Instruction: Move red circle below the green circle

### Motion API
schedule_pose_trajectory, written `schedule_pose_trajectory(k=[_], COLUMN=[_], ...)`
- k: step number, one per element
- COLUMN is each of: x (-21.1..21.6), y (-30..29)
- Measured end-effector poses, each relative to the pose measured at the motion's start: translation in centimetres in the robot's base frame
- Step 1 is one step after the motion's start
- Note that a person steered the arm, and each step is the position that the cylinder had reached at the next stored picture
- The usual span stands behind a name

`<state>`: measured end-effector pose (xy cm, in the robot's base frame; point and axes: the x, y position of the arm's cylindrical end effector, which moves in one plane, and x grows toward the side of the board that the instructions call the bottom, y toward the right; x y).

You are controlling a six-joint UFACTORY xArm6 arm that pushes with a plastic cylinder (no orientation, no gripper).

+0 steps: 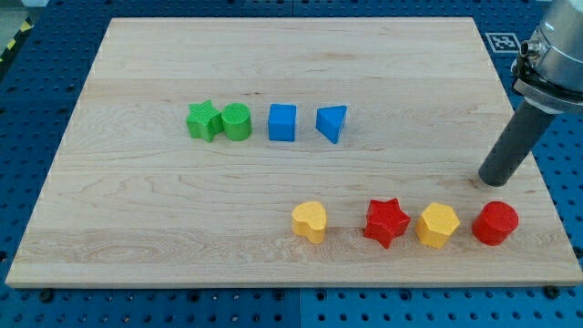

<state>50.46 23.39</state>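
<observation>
The red circle point(495, 223) sits near the board's bottom right corner, at the right end of a row of blocks. The green circle point(237, 121) sits in the upper left part of the board, touching a green star point(204, 120) on its left. My tip point(493, 181) rests on the board just above the red circle, a small gap apart from it. The dark rod rises from the tip toward the view's upper right.
A blue square point(282, 122) and a blue triangle point(332, 123) stand right of the green circle. In the bottom row, left of the red circle, are a yellow hexagon point(438, 225), a red star point(386, 221) and a yellow heart point(310, 220). The wooden board point(137, 219) lies on a blue perforated table.
</observation>
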Motion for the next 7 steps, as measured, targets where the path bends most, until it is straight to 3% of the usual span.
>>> schedule_pose_trajectory(k=[7], x=[2.3], y=[6.1])
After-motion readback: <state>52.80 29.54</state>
